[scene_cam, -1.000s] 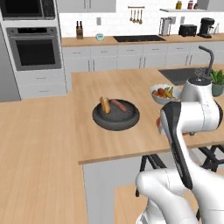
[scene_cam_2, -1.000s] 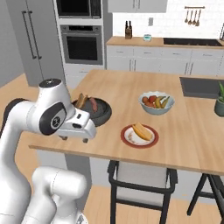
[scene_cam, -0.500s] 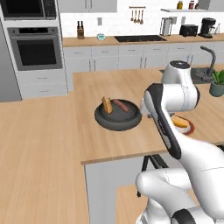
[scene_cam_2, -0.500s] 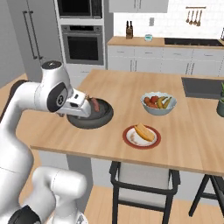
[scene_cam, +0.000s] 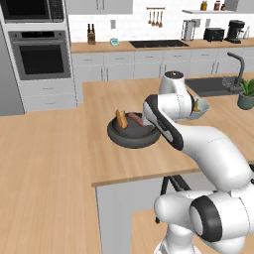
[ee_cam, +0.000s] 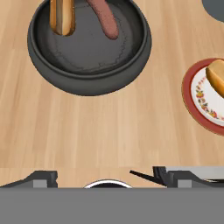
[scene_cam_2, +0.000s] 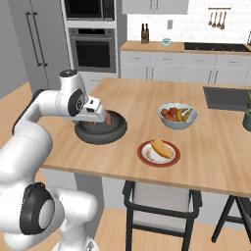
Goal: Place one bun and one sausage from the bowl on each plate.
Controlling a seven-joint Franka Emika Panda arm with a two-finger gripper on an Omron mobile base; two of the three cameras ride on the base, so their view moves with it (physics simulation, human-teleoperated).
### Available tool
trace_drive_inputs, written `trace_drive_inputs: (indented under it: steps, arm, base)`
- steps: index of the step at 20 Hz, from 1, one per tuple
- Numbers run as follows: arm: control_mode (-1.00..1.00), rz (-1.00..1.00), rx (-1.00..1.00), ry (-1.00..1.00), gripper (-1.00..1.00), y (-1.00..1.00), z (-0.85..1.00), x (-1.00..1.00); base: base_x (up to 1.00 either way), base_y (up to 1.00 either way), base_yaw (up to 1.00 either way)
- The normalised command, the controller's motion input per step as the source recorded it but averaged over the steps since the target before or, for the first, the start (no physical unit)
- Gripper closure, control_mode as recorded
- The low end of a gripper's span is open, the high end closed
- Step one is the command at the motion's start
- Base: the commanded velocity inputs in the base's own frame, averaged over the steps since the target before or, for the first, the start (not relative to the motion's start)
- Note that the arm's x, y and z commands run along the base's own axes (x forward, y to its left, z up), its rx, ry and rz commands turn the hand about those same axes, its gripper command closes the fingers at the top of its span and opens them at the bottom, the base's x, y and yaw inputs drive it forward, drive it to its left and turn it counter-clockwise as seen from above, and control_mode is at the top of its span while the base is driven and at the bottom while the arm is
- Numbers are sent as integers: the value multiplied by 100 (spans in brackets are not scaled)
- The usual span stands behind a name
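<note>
The arm has moved forward over the table from near its front edge, left of the red-rimmed plate [scene_cam_2: 158, 153], and now hangs over the table just in front of the bowl [scene_cam: 133, 135]. The claw [scene_cam_2: 96, 116] is released, jaws spread wide and carrying nothing; in the right base view it overlaps the bowl's left portion.

Bowl: dark, round, thick-rimmed, standing on the wooden table. It holds one bun [ee_cam: 61, 15] and one sausage [ee_cam: 105, 19]. In the hand view the two lie side by side at the far side of the bowl, bun to the left, sausage to the right, apart from each other.

Red-rimmed plate: standing on the table near the bowl, toward the table's front edge in the right base view. A second bun [scene_cam_2: 162, 147] rests on it; in the hand view this bun lies at the frame's right edge.

A pale fruit bowl [scene_cam_2: 178, 115] stands on the table beyond the plate.
</note>
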Motion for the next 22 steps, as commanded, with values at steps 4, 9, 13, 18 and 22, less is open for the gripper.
trace_drive_inputs:
  steps: [4, 9, 13, 18, 22]
  arm:
    - [-100, 6, -11, 0, -100, 0, -54, 100]
    - [-100, 10, -2, 0, -100, 0, -20, 90]
    - [-100, 8, 0, 3, -100, 0, -24, 86]
    - [-100, 5, 0, 9, -100, 0, -48, 66]
    - [-100, 2, 0, 7, -100, 0, -43, 63]
  base:
    - [0, 0, 0]
    - [0, 0, 0]
    - [0, 0, 0]
    - [0, 0, 0]
    - [0, 0, 0]
